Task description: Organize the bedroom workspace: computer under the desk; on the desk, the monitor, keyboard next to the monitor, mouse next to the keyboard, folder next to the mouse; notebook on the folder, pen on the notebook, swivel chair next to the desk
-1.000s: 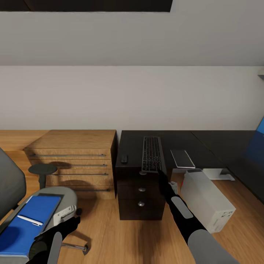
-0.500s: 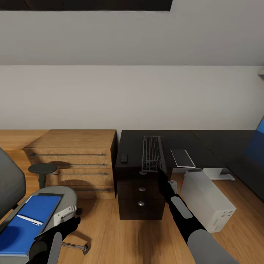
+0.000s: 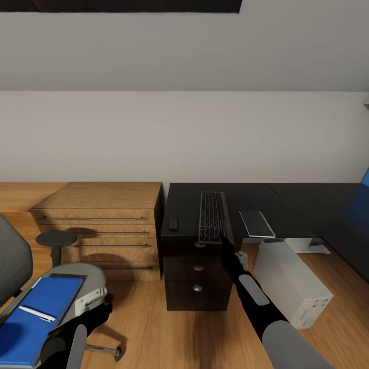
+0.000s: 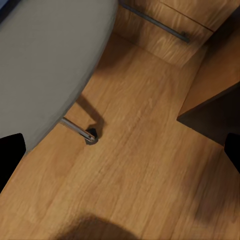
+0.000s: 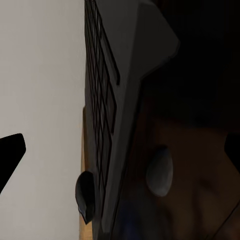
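Observation:
On the black desk [image 3: 256, 197] lie the keyboard [image 3: 212, 217], its near end jutting over the edge, the mouse [image 3: 173, 223] to its left and the grey notebook [image 3: 255, 223] to its right. My right gripper [image 3: 225, 245] is open just below the keyboard's near end, the keyboard [image 5: 107, 100] lying between its spread fingers. The grey computer [image 3: 292, 282] stands on the floor by the desk. The blue folder [image 3: 36, 312] with the pen [image 3: 36, 313] on it rests on the swivel chair [image 3: 89, 277]. My left gripper [image 3: 102, 306] hangs open beside the seat [image 4: 45, 60]. The monitor is only partly in view.
A light wooden dresser [image 3: 102, 220] stands left of the desk's drawer unit [image 3: 197, 277]. The chair's black armrest [image 3: 56, 238] rises in front of it. A castor [image 4: 90, 136] sits on the wooden floor [image 3: 143, 328]. A blue panel [image 3: 365, 179] shows at the far right.
The whole picture has shifted a little, so the camera has moved; the chair and dresser now sit slightly further left. Both arms hold the same pose.

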